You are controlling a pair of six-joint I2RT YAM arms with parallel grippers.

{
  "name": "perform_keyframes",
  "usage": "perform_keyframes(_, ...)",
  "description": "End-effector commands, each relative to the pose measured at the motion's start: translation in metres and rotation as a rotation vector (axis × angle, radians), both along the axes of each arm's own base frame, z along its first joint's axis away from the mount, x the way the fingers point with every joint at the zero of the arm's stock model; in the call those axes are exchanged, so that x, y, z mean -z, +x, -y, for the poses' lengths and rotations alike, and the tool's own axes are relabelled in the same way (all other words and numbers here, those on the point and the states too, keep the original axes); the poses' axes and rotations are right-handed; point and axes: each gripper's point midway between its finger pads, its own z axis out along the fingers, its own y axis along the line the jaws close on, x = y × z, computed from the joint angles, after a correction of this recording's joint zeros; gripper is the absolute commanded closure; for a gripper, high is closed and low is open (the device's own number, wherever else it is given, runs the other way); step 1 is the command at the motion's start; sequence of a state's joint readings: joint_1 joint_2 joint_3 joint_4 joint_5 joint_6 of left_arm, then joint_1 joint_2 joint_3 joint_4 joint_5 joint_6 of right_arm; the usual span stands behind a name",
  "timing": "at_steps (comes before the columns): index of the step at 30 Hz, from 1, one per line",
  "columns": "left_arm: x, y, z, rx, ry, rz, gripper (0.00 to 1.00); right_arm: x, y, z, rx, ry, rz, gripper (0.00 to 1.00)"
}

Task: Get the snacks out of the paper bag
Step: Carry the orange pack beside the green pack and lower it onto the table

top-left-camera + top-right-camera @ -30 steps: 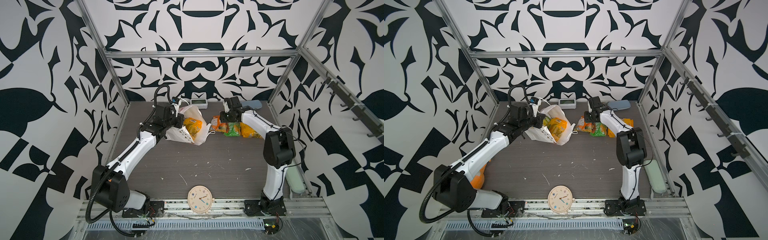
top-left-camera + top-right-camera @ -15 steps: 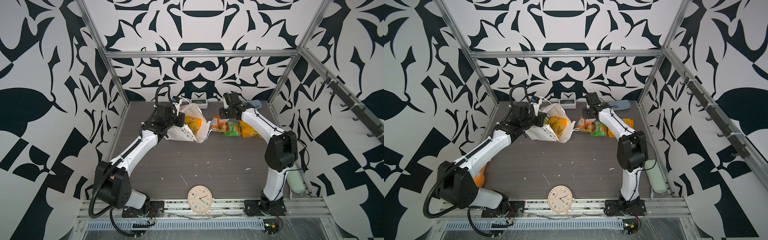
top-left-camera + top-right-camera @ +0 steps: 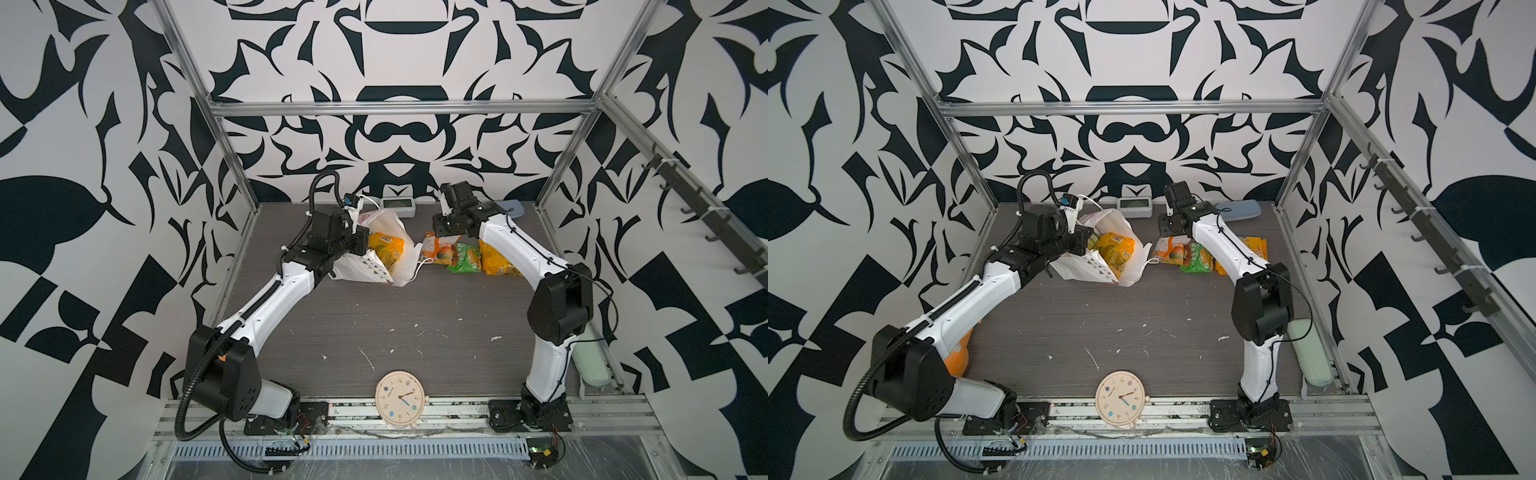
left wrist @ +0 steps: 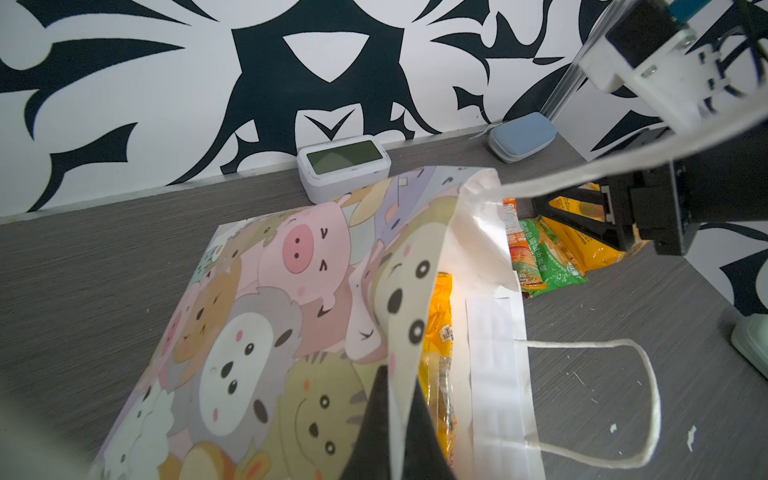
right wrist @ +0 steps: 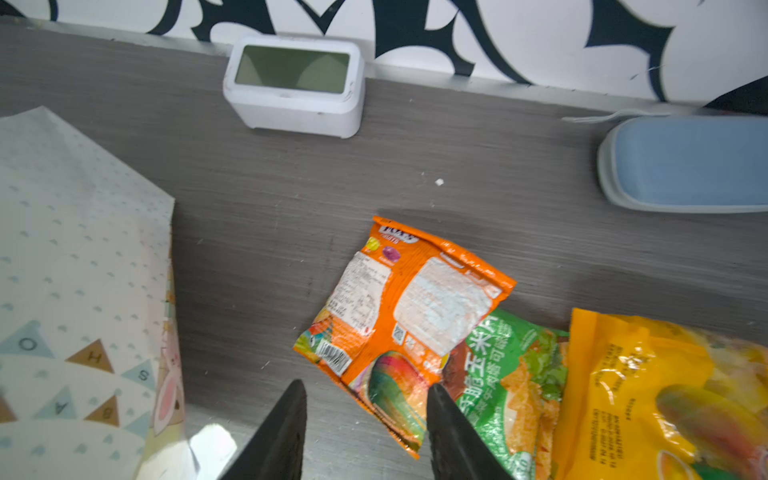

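I'm clamping the left gripper (image 4: pixel 397 386) on the paper bag (image 4: pixel 270 311) rim. The right gripper (image 5: pixel 365 395) is hovering, jaws apart and empty, over three snacks (image 5: pixel 407 307) lying outside. At least one yellow packet (image 3: pixel 384 249) is still sitting inside.

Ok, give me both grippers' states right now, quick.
Left gripper: closed, pinching the upper wall of the paper bag.
Right gripper: open, holding nothing, poised over the orange packet.

Narrow bare gap between paper bag (image 3: pixel 365 268) and 3 snacks (image 3: pixel 467 257); white clock (image 3: pixel 398 203), blue case (image 3: pixel 513 210) against back wall (image 3: pixel 399 166).
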State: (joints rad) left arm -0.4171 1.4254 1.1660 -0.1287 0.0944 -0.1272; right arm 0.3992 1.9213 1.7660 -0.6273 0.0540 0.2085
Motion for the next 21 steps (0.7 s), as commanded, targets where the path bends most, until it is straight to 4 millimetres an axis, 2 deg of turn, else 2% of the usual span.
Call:
perform_keyframes(1,-0.041,-0.003,-0.002,0.001,-0.061,0.11,1.0,-0.024,0.003,-0.014,-0.028,0.08,0.04,0.54)
perform_keyframes(6,-0.041,-0.005,-0.004,-0.006,-0.062,0.114,1.0,-0.028,0.008,-0.03,-0.052,0.092,0.052,0.67)
perform_keyframes(9,-0.042,-0.006,-0.006,-0.012,-0.06,0.121,1.0,-0.015,0.013,-0.038,-0.059,0.111,0.031,0.7)
perform_keyframes(11,-0.042,-0.006,-0.007,-0.016,-0.058,0.124,1.0,-0.004,0.018,-0.036,-0.02,0.098,0.008,0.71)
perform_keyframes(12,-0.043,-0.006,-0.007,-0.015,-0.059,0.124,1.0,0.001,0.021,-0.028,0.025,0.074,0.003,0.7)
perform_keyframes(16,-0.04,-0.006,-0.005,-0.011,-0.054,0.103,1.0,0.019,0.029,0.014,0.196,-0.054,0.0,0.55)
perform_keyframes(21,-0.038,-0.004,-0.005,-0.008,-0.051,0.102,1.0,0.05,0.027,0.036,0.246,-0.079,-0.102,0.5)
